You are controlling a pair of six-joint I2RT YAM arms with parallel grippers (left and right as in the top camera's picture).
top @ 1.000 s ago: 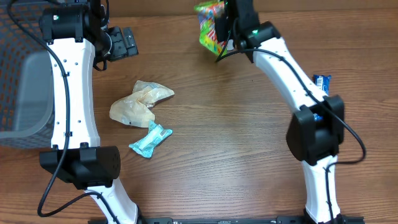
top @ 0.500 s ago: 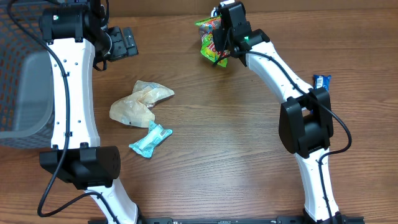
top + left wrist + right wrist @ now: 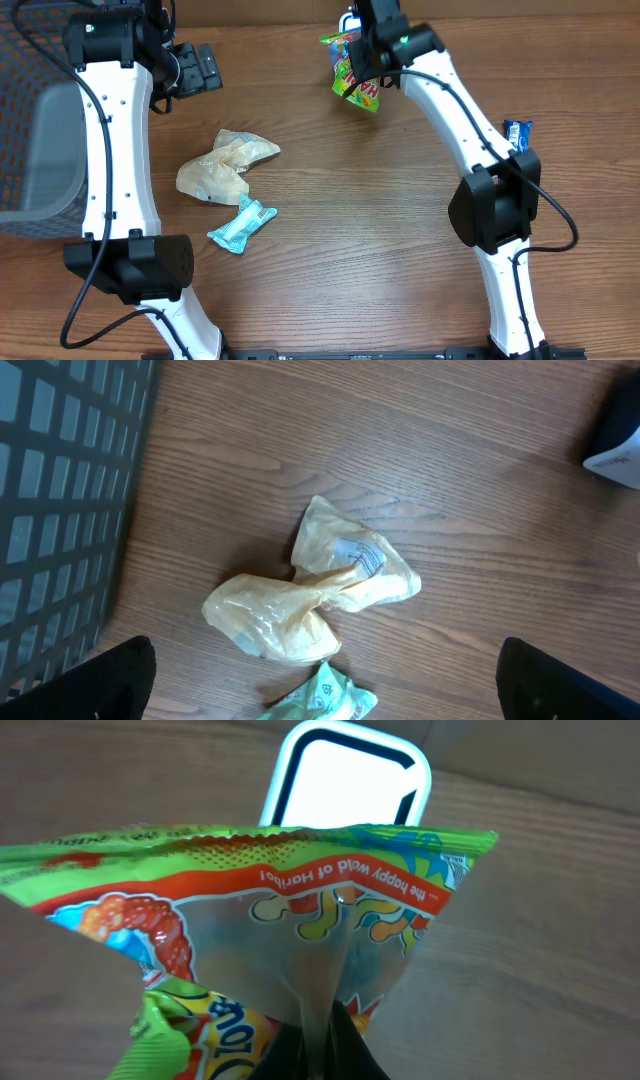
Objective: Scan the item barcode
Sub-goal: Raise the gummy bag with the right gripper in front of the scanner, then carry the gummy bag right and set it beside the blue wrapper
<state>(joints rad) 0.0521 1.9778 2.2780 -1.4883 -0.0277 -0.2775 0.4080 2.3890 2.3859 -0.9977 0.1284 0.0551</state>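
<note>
Before the scanner (image 3: 345,775) — candy bag (image 3: 290,910) (hiding its base).

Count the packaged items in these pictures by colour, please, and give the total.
green and orange plastic candy bag: 1
pale yellow crumpled plastic bag: 1
teal small flat packet: 1
blue small wrapped packet: 1
Total: 4

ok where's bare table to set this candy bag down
The widest bare stretch of table lies mid-table, between the teal packet and the right arm, down to the front edge. Crowded: the tan wrapper beside the teal packet, and the scanner by the candy bag.
</note>
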